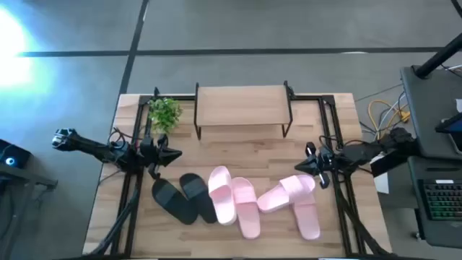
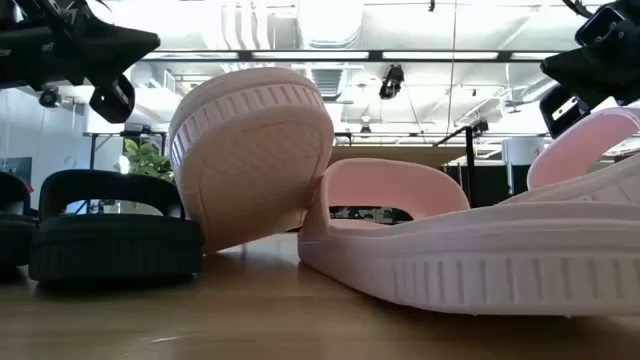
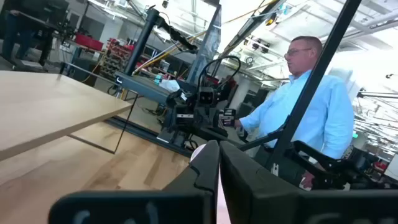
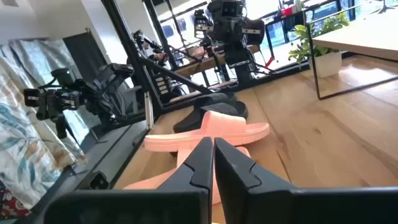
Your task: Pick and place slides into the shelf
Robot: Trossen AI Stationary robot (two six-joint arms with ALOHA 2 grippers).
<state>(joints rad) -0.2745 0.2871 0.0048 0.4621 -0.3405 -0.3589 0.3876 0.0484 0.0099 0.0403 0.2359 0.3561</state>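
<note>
High view: both grippers, left and right, clenched empty above 6 slides.

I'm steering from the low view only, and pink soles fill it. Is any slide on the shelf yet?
Observer: No. From above, the small wooden-topped shelf has a bare top board. Four pink slides and two black slides lie on the tabletop in front of it.
Operator: Where are the grippers?
Observer: The left gripper hovers shut by the black pair and the right gripper hovers shut by the pink ones. Neither holds anything.
</note>
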